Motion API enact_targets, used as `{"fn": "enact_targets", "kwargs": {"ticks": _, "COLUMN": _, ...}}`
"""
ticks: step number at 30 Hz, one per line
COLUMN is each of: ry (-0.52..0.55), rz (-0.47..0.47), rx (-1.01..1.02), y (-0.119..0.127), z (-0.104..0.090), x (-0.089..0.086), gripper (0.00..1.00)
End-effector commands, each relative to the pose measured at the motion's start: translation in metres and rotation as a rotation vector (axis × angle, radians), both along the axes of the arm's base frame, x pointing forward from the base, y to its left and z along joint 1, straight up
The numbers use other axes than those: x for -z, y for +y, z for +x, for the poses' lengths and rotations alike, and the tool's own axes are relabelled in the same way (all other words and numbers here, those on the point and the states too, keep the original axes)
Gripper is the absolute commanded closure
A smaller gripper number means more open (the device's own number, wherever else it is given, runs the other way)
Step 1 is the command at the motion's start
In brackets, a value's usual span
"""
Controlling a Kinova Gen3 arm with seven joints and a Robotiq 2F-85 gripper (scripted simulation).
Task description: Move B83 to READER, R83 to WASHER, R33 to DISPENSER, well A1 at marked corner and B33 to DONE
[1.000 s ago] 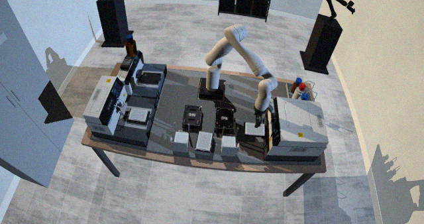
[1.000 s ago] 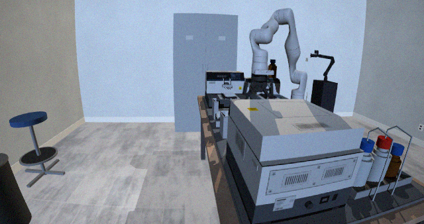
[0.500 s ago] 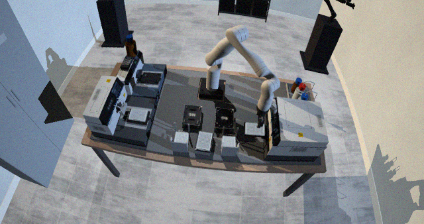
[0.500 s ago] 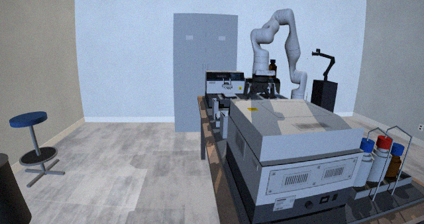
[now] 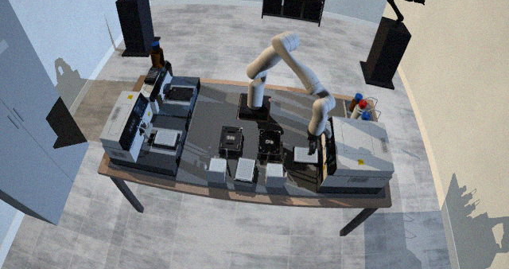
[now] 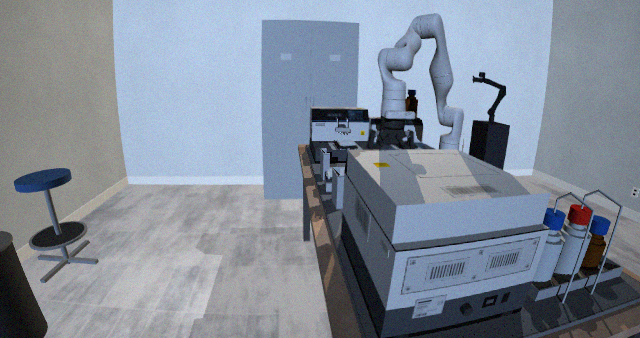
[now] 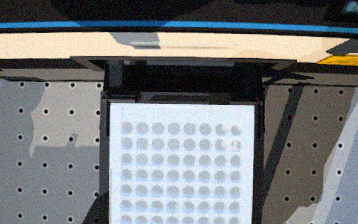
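Note:
A white well plate point(image 5: 305, 154) lies flat on the dark tray that sticks out of the large grey instrument point(image 5: 358, 153) at the table's right end. In the wrist view this plate point(image 7: 182, 162) fills the lower middle, with the instrument's dark slot point(image 7: 180, 80) just beyond it. My gripper point(image 5: 314, 145) hangs open and empty just above the plate's end nearest the instrument. Its fingers do not show in the wrist view. A second white plate point(image 5: 244, 169) sits at the front middle between two white blocks. A third plate point(image 5: 165, 138) sits on the left instrument, and a dark-looking nest point(image 5: 180, 93) lies behind that.
Two dark deep racks point(image 5: 231, 138) point(image 5: 270, 141) stand mid-table in front of the arm's base. Tall instruments point(image 5: 131, 126) line the left end. A bottle rack point(image 5: 361, 107) stands behind the right instrument point(image 6: 440, 188), above which my gripper shows in the exterior view.

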State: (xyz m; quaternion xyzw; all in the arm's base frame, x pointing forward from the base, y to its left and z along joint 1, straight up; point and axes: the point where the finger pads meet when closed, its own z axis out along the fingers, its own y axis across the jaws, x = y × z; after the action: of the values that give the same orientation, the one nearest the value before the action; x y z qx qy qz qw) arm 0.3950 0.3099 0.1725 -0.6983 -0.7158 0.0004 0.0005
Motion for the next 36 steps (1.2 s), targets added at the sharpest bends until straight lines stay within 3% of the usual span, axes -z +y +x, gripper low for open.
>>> {"fn": "enact_targets", "kwargs": {"ticks": 1, "ry": -0.002, "rz": 0.001, "rx": 0.0, "y": 0.0, "z": 0.0, "x": 0.003, "gripper": 0.0}}
{"fn": "enact_targets", "kwargs": {"ticks": 36, "ry": -0.002, "rz": 0.001, "rx": 0.0, "y": 0.0, "z": 0.0, "x": 0.042, "gripper": 0.0}}
